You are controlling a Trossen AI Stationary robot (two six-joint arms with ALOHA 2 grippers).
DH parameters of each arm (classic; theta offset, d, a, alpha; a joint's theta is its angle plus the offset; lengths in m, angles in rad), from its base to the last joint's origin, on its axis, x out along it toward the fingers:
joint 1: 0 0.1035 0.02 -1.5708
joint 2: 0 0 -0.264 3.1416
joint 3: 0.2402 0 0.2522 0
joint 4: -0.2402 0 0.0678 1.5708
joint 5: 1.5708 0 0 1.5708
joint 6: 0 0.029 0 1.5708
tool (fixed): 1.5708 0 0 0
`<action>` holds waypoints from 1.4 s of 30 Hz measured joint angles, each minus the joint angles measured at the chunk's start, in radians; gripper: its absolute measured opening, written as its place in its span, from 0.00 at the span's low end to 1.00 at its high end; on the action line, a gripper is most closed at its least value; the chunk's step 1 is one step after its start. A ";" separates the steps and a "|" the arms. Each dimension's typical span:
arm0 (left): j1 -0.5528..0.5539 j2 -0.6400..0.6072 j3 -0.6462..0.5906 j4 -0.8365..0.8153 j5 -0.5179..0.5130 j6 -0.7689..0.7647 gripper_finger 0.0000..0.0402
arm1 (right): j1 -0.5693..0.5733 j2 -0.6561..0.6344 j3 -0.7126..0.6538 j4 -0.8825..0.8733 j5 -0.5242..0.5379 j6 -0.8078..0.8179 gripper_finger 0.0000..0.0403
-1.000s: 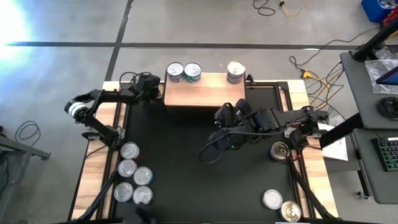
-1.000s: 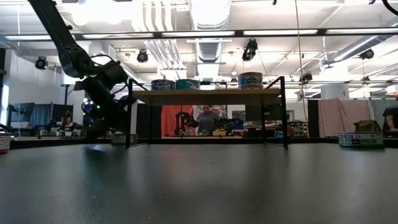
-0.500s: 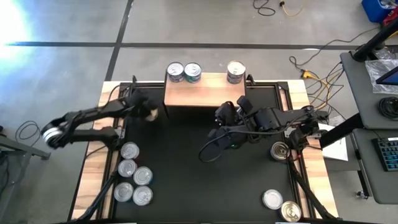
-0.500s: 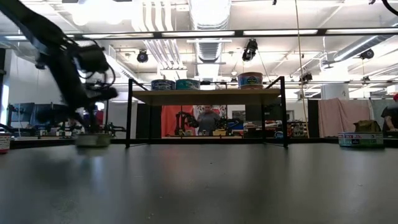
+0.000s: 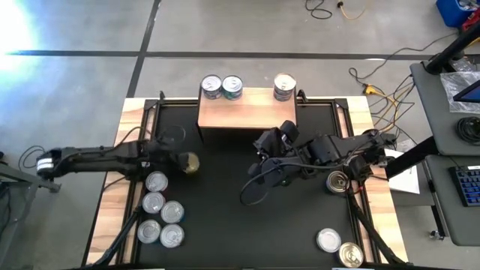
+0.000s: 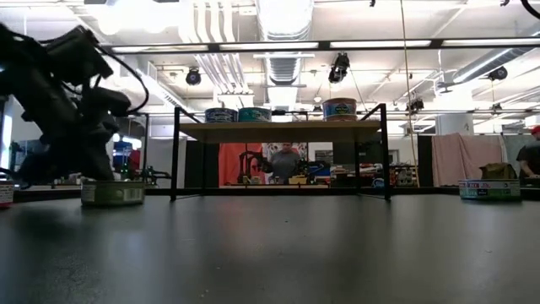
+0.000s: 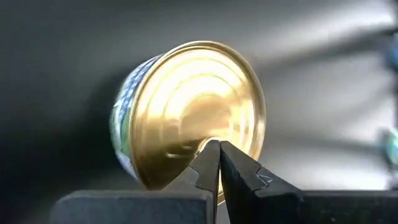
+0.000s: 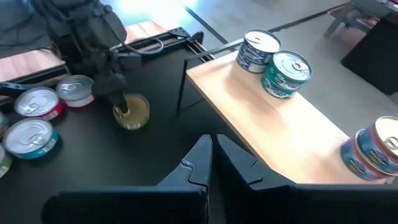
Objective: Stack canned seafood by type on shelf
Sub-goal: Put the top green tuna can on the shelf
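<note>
It was a big workshop or robot lab. The ceiling (image 6: 278, 25) had bare pipes and long lights. The floor (image 5: 225, 30) was grey concrete with loose cables (image 5: 375, 75), and a desk (image 5: 450, 150) held a keyboard (image 5: 469, 184).

blur: left arm (image 6: 59, 101), low view | cut off: tin (image 5: 349, 256), high view bottom edge

Bright overhead light, glare, motion blur

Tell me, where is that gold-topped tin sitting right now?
In the high view, the gold-topped round metal tin sits on the black mat's left half, in front of the wooden shelf's left end, at the left tool.
</note>
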 joint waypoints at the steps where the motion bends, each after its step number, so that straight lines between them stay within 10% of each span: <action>1: -0.045 0.003 -0.013 0.072 0.000 -0.002 0.00 | 0.006 0.000 0.000 0.002 0.000 0.000 0.03; 6: -0.268 0.031 -0.009 0.236 -0.174 -0.027 0.00 | 0.033 0.000 0.000 0.013 0.000 0.028 0.03; 15: -0.506 0.059 0.118 -0.291 -0.518 -0.278 0.00 | 0.081 -0.004 0.000 0.018 0.000 0.027 0.03; 21: -0.507 0.074 0.230 -0.325 -0.673 -0.256 0.00 | 0.079 -0.010 0.000 0.008 0.002 0.029 0.03; 26: -0.449 0.130 0.247 -0.504 -0.617 -0.356 0.00 | 0.080 -0.017 0.000 -0.053 -0.001 0.048 0.03; 42: -0.352 0.509 0.223 -0.249 -0.502 -0.098 0.00 | 0.060 -0.028 0.000 -0.060 -0.132 0.050 0.03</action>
